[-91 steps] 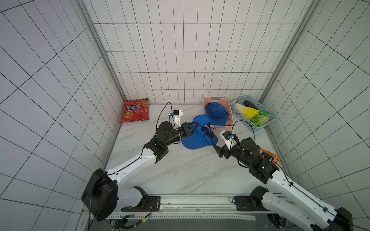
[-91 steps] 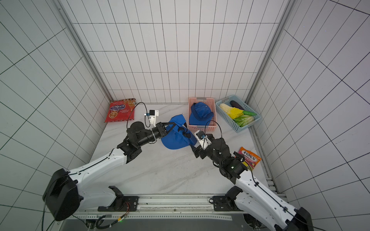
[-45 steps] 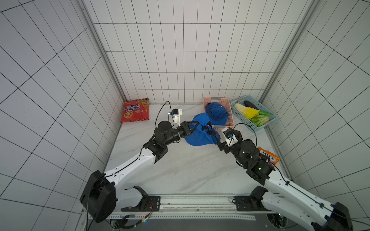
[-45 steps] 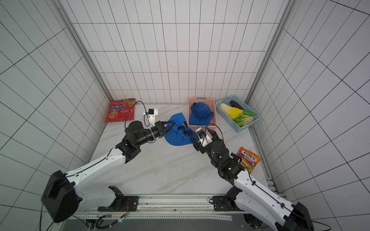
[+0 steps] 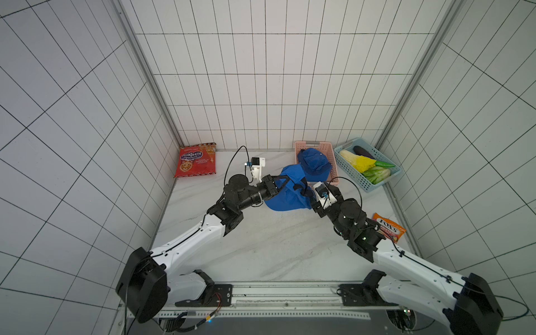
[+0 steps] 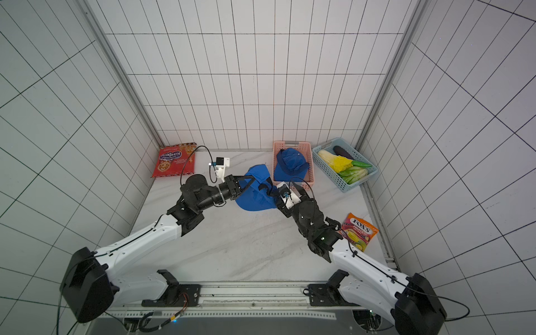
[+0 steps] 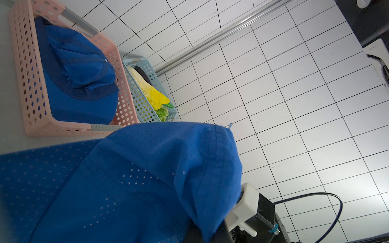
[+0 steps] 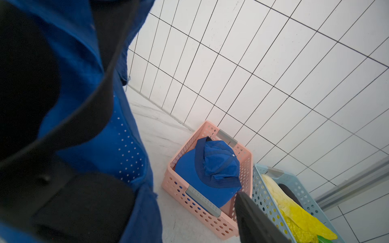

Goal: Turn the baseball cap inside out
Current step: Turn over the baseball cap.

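The blue baseball cap (image 5: 285, 197) (image 6: 255, 200) hangs just above the middle of the marble table, bunched, with its dotted mesh panels showing in the left wrist view (image 7: 147, 178). My left gripper (image 5: 282, 184) (image 6: 243, 182) (image 7: 208, 235) is shut on a fold of its fabric at the far side. My right gripper (image 5: 307, 193) (image 6: 271, 193) (image 8: 185, 202) is at the cap's right side, jaws apart. One black finger (image 8: 252, 221) is bare, while cap cloth (image 8: 117, 147) drapes over the other.
A pink basket (image 5: 327, 144) at the back holds another blue cap (image 5: 314, 164). Beside it stands a blue basket (image 5: 368, 188) of vegetables. A red snack bag (image 5: 195, 159) lies back left, a Fox's candy bag (image 5: 388, 229) at the right edge. Tiled walls enclose three sides.
My right gripper has moved up from the near right into the cap's right side, and its jaws have narrowed. The left gripper keeps its hold; the cap shifted slightly.
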Action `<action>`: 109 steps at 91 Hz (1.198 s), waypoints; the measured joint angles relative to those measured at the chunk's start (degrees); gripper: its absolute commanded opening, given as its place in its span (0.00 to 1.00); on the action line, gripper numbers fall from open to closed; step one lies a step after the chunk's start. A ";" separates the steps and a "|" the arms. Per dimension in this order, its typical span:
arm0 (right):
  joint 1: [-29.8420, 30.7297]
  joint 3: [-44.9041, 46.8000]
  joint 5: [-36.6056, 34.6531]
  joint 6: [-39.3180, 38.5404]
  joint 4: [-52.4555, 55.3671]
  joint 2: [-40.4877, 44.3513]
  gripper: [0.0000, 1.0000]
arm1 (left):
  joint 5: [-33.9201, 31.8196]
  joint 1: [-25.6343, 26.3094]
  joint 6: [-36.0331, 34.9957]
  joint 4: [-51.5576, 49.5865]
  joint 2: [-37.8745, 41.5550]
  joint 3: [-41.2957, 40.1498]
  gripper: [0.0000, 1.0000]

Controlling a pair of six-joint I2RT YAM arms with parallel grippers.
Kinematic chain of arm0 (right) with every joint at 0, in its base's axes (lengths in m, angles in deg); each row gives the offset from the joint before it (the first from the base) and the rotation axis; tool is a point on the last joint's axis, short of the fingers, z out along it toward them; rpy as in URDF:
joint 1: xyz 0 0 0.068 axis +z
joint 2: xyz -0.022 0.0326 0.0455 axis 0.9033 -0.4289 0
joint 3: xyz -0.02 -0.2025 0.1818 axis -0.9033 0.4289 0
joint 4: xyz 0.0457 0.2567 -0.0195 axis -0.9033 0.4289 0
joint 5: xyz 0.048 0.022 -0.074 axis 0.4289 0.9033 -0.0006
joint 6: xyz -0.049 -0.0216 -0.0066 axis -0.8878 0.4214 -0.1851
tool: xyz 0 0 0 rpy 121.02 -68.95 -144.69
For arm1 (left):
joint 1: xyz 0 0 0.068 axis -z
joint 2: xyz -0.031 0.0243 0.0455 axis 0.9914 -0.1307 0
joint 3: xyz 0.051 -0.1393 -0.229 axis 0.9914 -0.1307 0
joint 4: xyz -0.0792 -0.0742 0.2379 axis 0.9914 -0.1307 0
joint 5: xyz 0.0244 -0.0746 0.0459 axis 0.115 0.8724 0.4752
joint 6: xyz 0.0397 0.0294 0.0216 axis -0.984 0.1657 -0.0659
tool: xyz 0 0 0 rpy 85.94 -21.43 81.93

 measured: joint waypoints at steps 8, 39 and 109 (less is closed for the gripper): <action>0.00 -0.74 1.75 0.46 1.03 0.00 0.40 | 0.00 0.02 0.09 -0.02 0.04 0.00 0.00; -0.11 -9.60 17.33 4.44 13.84 0.00 0.00 | 0.17 -2.38 0.52 -0.22 0.57 -0.17 0.00; -12.90 -29.81 71.28 38.45 28.48 -14.05 0.00 | 9.92 -10.58 -3.39 -0.42 -7.10 -1.14 0.08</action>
